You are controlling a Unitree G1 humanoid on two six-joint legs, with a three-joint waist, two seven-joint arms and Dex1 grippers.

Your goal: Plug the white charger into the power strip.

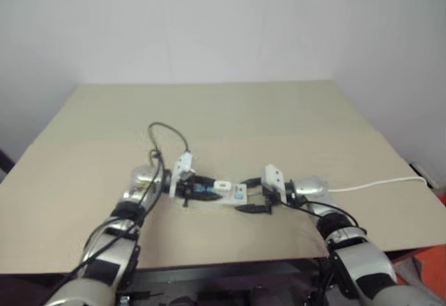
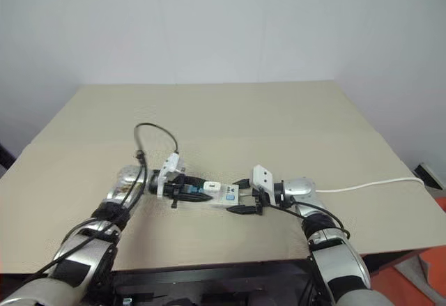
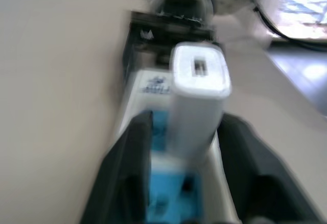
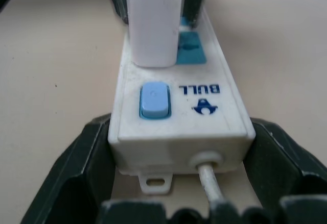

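Beige table (image 1: 209, 111), white wall (image 1: 209, 20)

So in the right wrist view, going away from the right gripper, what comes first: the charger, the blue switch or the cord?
1. Thin white cord: leaves the power strip end between the right gripper fingers.
2. Blue switch: on the strip's top, just beyond.
3. White charger: standing upright in a socket, farthest.
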